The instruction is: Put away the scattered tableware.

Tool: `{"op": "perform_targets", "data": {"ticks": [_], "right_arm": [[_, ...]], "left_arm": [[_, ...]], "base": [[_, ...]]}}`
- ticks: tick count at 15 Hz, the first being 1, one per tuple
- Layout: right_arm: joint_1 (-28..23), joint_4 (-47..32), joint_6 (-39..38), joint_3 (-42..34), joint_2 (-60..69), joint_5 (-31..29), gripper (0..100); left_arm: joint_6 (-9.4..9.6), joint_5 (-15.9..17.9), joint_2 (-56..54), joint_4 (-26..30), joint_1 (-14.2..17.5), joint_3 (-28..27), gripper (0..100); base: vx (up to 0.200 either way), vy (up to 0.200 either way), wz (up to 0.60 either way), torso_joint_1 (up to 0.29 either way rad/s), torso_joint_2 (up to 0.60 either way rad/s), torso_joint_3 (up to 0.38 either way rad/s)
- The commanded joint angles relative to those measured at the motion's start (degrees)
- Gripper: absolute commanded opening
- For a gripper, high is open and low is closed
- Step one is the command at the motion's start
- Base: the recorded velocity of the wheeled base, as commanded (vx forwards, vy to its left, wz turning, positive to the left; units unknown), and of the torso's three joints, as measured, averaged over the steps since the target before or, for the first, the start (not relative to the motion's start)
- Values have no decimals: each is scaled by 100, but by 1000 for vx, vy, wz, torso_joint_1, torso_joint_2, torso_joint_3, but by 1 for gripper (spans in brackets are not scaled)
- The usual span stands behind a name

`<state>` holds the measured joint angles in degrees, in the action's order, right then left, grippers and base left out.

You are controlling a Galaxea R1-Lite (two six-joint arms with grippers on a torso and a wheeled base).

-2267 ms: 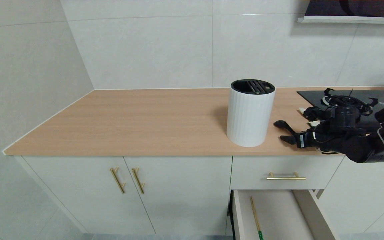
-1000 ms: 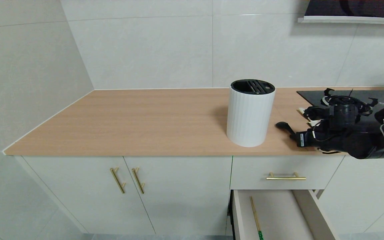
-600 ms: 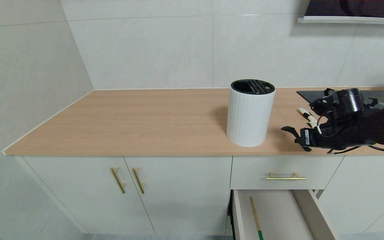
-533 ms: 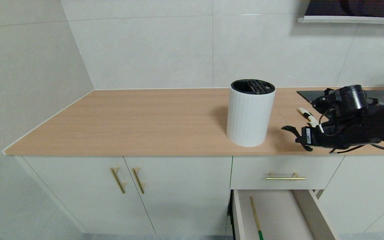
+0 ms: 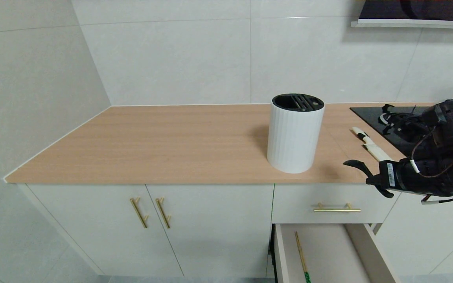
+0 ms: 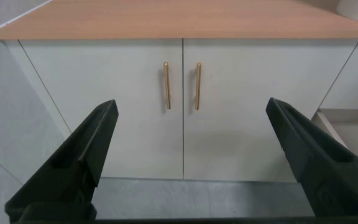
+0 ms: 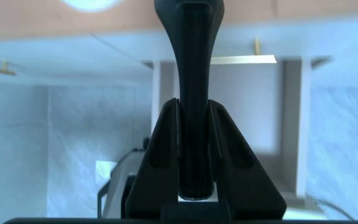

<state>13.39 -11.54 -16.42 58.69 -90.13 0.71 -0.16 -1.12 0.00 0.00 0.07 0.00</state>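
Observation:
A white ribbed holder [image 5: 295, 133] with a slotted black top stands on the wooden counter [image 5: 171, 145]. To its right a white-handled utensil [image 5: 369, 144] lies by the hob. My right gripper [image 5: 370, 179] hangs just off the counter's front edge, above the open drawer [image 5: 279, 251]. It is shut on a slim black utensil [image 7: 191, 74] that sticks out past the fingers [image 7: 160, 143]. A green-tipped chopstick [image 5: 301, 251] lies in the drawer. My left gripper [image 6: 191, 112] is open, low in front of the cabinet doors [image 6: 104, 106].
A black hob [image 5: 391, 118] with burner grates takes up the counter's right end. Tiled walls close off the back and left. The shut top drawer has a gold handle [image 5: 336, 208], and the doors have gold handles [image 6: 166, 84].
My right arm has drawn back from beside the holder, to the right and up, out past the counter's front edge, with the black utensil now held. The white-handled utensil is now uncovered.

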Motion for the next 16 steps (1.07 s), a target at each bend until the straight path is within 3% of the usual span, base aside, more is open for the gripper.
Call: {"op": "perform_targets", "data": {"ticks": [1,5,9,16], "right_arm": [[50,3,7,-279,162,-97,0],[120,3,16,-507,39,-141,0],[164,680,25,-815,-365,-633,0],[164,697,192,-929,-383,-633,0]], "left_arm": [[-2,-2,0,0,-7,0,100],[-2,-2,0,0,1,0,100],[-2,-2,0,0,1,0,100],[-2,-2,0,0,1,0,100]], "base": [[0,0,0,0,0,0],[0,0,0,0,0,0],[0,0,0,0,0,0],[0,0,0,-13,27,16]]}}
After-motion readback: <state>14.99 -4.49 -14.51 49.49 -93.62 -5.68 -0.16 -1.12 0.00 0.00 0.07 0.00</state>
